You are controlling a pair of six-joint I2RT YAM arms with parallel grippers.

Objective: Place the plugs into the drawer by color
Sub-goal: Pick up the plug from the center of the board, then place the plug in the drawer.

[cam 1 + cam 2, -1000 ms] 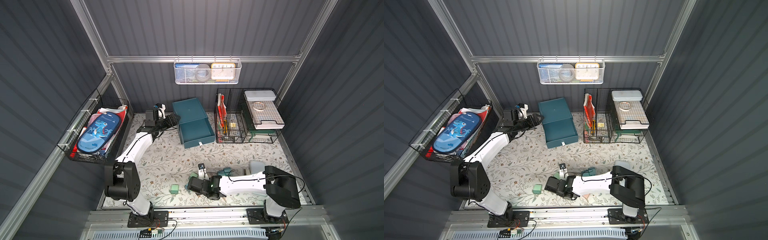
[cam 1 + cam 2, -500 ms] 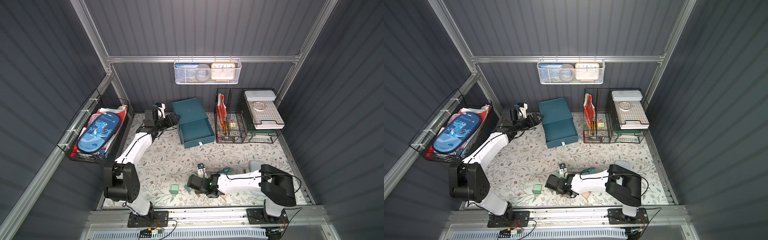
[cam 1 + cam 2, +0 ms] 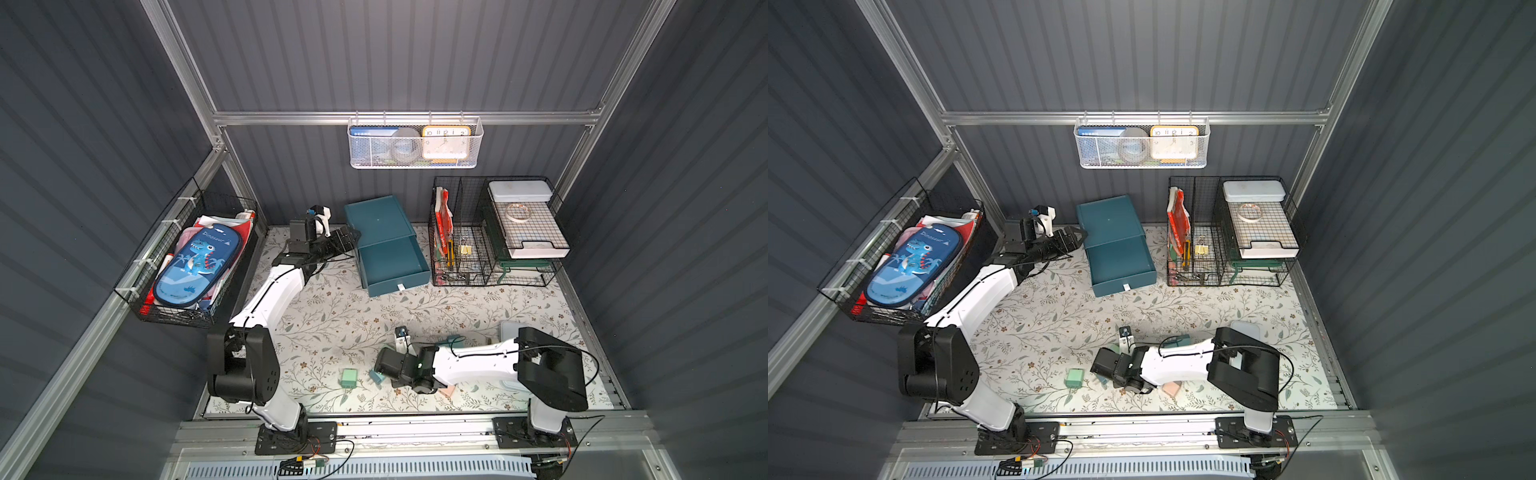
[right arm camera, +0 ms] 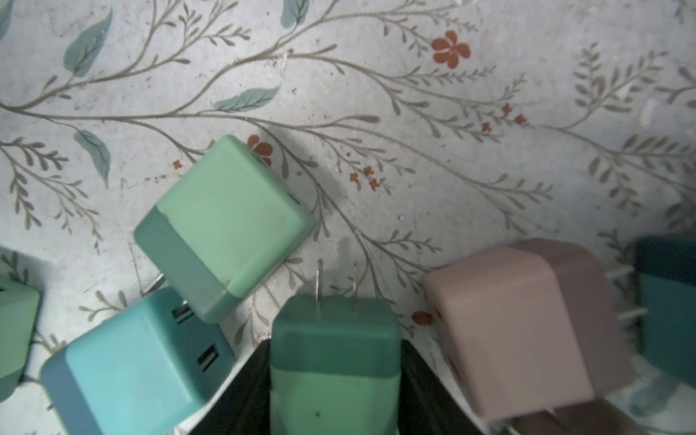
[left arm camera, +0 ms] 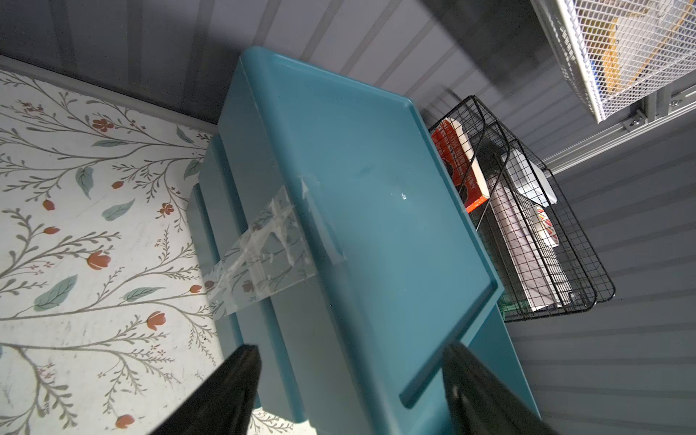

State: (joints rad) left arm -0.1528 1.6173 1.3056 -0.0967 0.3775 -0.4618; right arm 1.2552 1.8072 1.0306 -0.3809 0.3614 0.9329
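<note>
The drawer is a dark teal cabinet at the back, with its top drawer pulled out; it also shows in a top view. My left gripper is open, its fingers spread over the cabinet's top near corner, and sits at the cabinet's left side. My right gripper is low on the mat, shut on a mint green plug, prongs pointing away. Around it lie another mint plug, a light blue plug and a pink plug. A mint plug lies left of the gripper.
Black wire-mesh organizers stand right of the cabinet. A wall basket with a blue pencil case hangs at the left, and a white mesh basket on the back wall. A pale lid lies by the right arm's base. Clear tape holds the cabinet to the mat.
My right gripper's fingers have drawn in on the mint green plug and the right arm's elbow has shifted a little. The left arm has stayed put.
</note>
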